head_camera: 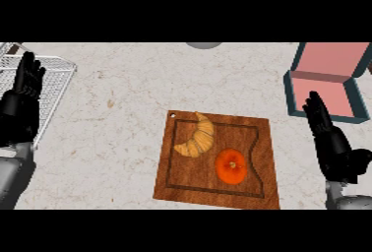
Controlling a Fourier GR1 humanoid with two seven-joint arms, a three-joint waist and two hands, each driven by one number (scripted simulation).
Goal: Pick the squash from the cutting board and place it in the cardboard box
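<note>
The orange squash (pixel 232 166) is lying on the cutting board (pixel 218 189) at lower centre, just beside a croissant (pixel 198 137). The right hand (pixel 330 140) is hovering open-fingered at the right edge, below the pink-lined cardboard box (pixel 327 83). The left hand (pixel 22 103) is resting open at the left edge, over a wire rack (pixel 54 74).

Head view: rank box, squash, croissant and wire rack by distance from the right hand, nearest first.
From the right hand:
1. Box, just ahead of the fingertips, far right.
2. Squash, on the board, to its left.
3. Croissant, board's upper left.
4. Wire rack, far left.
</note>
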